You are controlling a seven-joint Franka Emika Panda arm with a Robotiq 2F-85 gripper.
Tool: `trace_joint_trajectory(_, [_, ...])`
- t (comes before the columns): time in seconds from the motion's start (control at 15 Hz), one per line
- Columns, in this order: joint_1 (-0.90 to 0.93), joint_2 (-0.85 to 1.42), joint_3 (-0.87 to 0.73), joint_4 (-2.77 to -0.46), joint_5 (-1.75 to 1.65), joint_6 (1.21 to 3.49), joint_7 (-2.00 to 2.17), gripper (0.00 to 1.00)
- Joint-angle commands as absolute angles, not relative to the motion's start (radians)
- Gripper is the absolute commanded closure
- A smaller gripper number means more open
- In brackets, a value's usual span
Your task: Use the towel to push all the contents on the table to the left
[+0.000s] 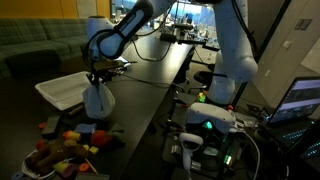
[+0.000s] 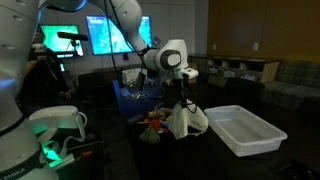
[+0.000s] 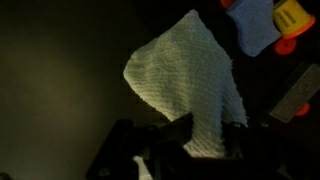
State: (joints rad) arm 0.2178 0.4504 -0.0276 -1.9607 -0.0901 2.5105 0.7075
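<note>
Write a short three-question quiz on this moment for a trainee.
1. True or false: the end effector is shut on the towel, which hangs from it.
2. Multiple choice: the white tray holds A) toys, B) the towel, C) nothing visible.
3. Short answer: in the wrist view, which corner shows coloured toys?

Key: 1 true; 2 C; 3 upper right.
</note>
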Motion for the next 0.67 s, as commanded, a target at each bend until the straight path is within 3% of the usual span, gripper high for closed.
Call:
trace_joint_trajectory(0.0, [0.156,0.256,-0.061,-2.183,-0.071,2.555,0.663,0.92])
trace_joint_trajectory(0.33, [0.043,0.107,-0.161,-2.356,-0.146,2.533,0.654,0.92])
trace_joint_trajectory(0.6, [-0.026,0.154,-0.214,-2.402,-0.28,2.53,0.665,0.92])
